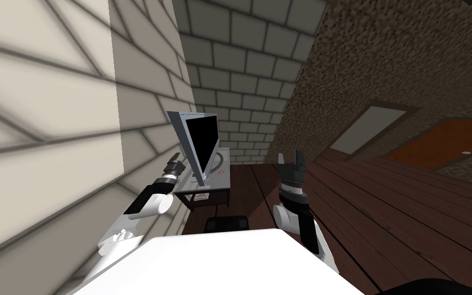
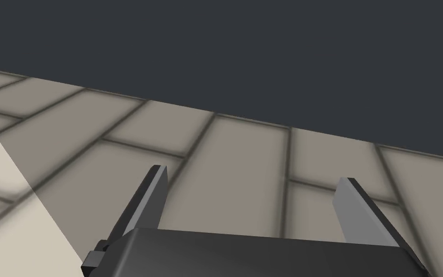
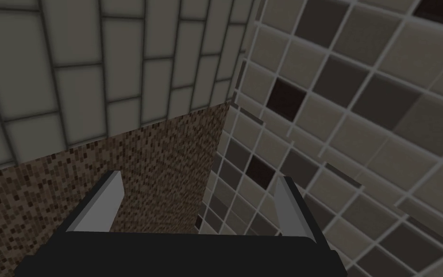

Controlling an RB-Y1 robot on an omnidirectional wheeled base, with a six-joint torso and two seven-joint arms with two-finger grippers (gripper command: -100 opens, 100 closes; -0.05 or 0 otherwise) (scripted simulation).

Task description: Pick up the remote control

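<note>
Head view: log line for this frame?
left gripper: open, empty, beside TV | right gripper: open, empty, raised over wood floor | TV on grey table ahead

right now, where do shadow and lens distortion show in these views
head view: the wide lens splays the walls; the pale tiled wall is bright near me, shaded toward the flat black-screened television. left wrist view: a lit wedge cuts the shaded tiles. right wrist view: dim throughout.

Television (image 1: 202,139) on grey table (image 1: 222,180), left end effector (image 1: 174,159) beside it, plank floor (image 1: 383,205)
</note>
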